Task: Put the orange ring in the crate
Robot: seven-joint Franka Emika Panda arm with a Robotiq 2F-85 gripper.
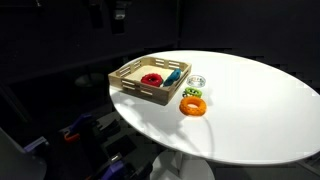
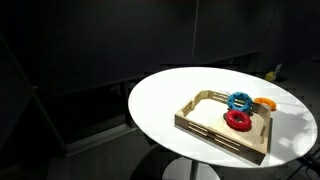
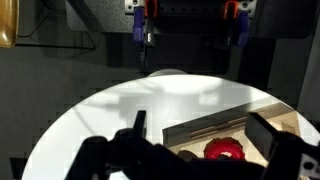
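Observation:
The orange ring (image 1: pixel 192 106) lies on the white round table, just outside the crate, with a small green ring (image 1: pixel 194 94) lying beside it. It also shows in an exterior view (image 2: pixel 265 103) beyond the crate's far side. The tan crate (image 1: pixel 128 82) (image 2: pixel 205 125) holds a red ring (image 1: pixel 152 79) (image 2: pixel 238 120) and a blue ring (image 1: pixel 172 76) (image 2: pixel 240 100). In the wrist view my gripper (image 3: pixel 205 138) is open and empty, high above the table, with the crate wall (image 3: pixel 200 128) and red ring (image 3: pixel 225 150) below it. The orange ring is out of the wrist view.
A small clear round thing (image 1: pixel 196 80) lies on the table beside the crate. A yellow object (image 2: pixel 272 72) sits beyond the table's far edge. The white tabletop (image 1: pixel 260 110) extends wide beyond the rings. Dark surroundings lie all around the table.

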